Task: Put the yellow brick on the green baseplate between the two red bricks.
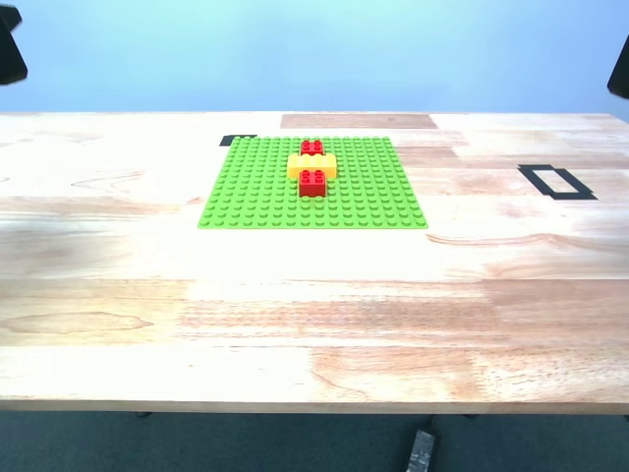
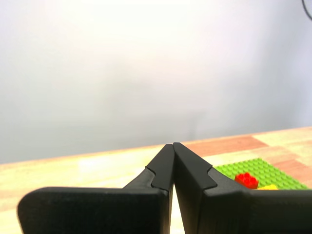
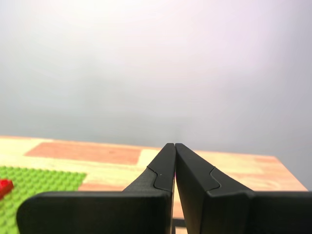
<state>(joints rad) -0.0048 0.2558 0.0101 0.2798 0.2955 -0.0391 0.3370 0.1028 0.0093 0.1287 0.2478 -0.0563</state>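
In the exterior view the green baseplate (image 1: 256, 197) lies flat on the wooden table, toward the far side. On it the yellow brick (image 1: 312, 165) sits crosswise between the two red bricks, one behind it (image 1: 312, 147) and one in front (image 1: 314, 182), all three touching in a row. My first gripper (image 2: 173, 145) is shut with nothing in it, raised above the table; the baseplate (image 2: 273, 170) and a red brick (image 2: 246, 179) show beyond it. Likewise my second gripper (image 3: 174, 145) is shut and holds nothing, away from the baseplate (image 3: 34, 183).
A black tape rectangle (image 1: 556, 182) marks the table at the exterior view's right, and a small black tape mark (image 1: 238, 140) sits at the baseplate's far corner. Dark arm parts show at that view's top left corner (image 1: 10, 44) and top right corner (image 1: 619, 69).
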